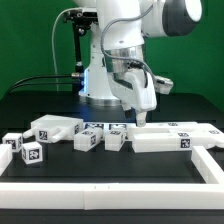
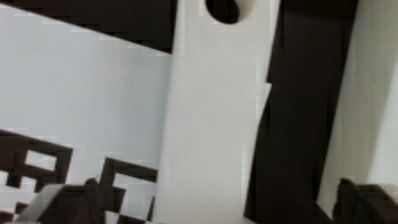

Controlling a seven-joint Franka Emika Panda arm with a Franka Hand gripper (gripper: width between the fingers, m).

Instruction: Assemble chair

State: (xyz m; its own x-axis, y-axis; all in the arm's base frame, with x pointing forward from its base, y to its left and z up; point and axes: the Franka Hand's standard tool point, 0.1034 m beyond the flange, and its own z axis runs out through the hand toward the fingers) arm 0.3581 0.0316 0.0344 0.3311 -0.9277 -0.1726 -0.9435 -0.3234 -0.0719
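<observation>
Chair pieces (image 1: 57, 128) lie in a loose row across mid-frame of the exterior view, on a black table (image 1: 30, 105).
Gripper (image 1: 140, 116) hangs just above the row, right of centre. Its fingers (image 2: 75, 203) are spread wide, with a white slab (image 2: 217, 120) between them, clear of both. Rail (image 1: 110, 178) along lower edge.

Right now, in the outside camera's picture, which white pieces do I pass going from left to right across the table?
small tagged block → second tagged block → chunky white piece → third block → fourth block → long flat panel
</observation>
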